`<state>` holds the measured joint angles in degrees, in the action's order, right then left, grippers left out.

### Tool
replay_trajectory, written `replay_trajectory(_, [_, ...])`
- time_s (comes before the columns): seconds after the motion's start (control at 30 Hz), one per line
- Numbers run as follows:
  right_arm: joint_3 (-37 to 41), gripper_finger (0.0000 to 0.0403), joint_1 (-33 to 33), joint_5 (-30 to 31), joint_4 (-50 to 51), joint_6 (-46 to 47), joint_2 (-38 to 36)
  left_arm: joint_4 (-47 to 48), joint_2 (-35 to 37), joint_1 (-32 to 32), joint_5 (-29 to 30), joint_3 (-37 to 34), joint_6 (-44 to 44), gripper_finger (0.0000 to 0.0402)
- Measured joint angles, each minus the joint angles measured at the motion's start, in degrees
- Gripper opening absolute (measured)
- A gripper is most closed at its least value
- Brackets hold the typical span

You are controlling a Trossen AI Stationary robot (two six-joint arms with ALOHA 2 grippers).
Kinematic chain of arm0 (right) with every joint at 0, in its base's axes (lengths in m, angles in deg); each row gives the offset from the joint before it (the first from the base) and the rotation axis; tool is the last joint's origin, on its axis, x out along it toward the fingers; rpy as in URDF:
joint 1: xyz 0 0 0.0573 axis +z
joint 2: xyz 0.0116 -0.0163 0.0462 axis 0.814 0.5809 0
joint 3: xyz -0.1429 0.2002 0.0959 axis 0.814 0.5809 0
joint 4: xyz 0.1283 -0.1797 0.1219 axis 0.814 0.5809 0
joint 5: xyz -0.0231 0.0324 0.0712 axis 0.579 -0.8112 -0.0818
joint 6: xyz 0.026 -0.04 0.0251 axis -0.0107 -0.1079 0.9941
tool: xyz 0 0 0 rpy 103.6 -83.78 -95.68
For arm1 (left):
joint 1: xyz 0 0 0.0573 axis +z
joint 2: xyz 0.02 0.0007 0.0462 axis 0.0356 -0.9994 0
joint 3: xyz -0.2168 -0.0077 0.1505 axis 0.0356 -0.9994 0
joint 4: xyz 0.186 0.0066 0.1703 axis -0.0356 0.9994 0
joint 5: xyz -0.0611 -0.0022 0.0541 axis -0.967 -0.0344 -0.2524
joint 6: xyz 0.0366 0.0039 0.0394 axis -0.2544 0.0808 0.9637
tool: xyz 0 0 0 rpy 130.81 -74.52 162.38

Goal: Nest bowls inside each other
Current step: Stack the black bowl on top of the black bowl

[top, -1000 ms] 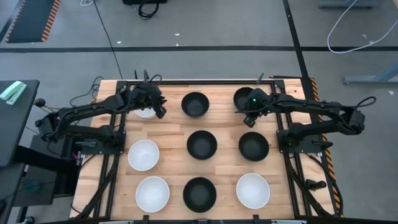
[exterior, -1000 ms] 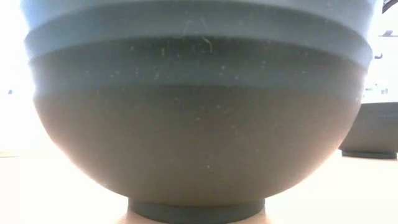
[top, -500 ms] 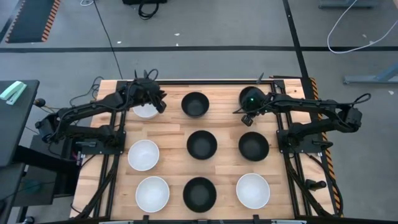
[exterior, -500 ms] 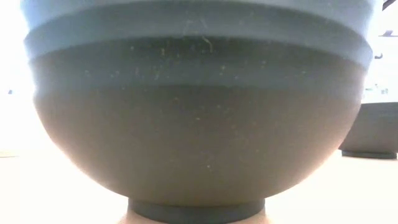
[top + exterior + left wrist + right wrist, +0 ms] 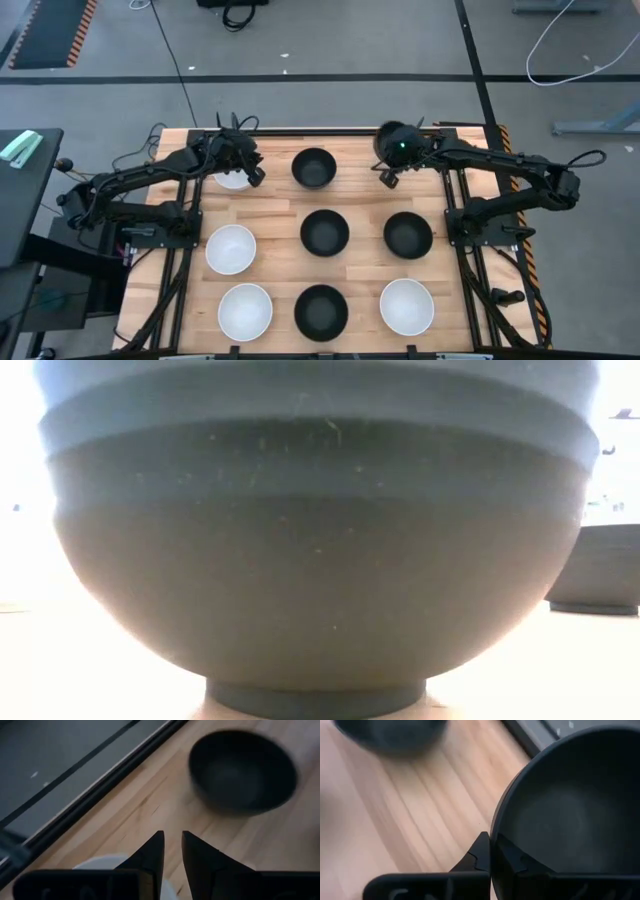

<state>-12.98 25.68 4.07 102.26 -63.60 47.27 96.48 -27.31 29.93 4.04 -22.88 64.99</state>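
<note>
1. My right gripper (image 5: pixel 489 851) is clamped on a black bowl's (image 5: pixel 396 144) rim, far right corner.
2. My left gripper (image 5: pixel 171 849) is nearly closed, holding nothing, over the far-left white bowl (image 5: pixel 233 178).
3. I see seven other bowls on the table (image 5: pixel 275 215).

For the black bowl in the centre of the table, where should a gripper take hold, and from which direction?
By the rim, from above, seems best. The centre black bowl sits upright and open-side up, its wall smooth and round, so one finger inside and one outside the rim would pinch it. The right gripper holds its own black bowl that way.
</note>
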Motion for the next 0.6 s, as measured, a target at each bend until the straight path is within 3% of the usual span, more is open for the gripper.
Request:
replay_trajectory(0.37, [-22.8,0.0007,8.74,0.31,6.79,-3.14,17.45,4.48,-0.01,0.29,4.89,0.0,0.19,0.0069])
replay_trajectory(0.6, [-29.38,0.0007,13.74,-0.1,9.93,-3.55,24.8,7.95,2.1,4.03,7.15,-0.02,0.6,0.0071])
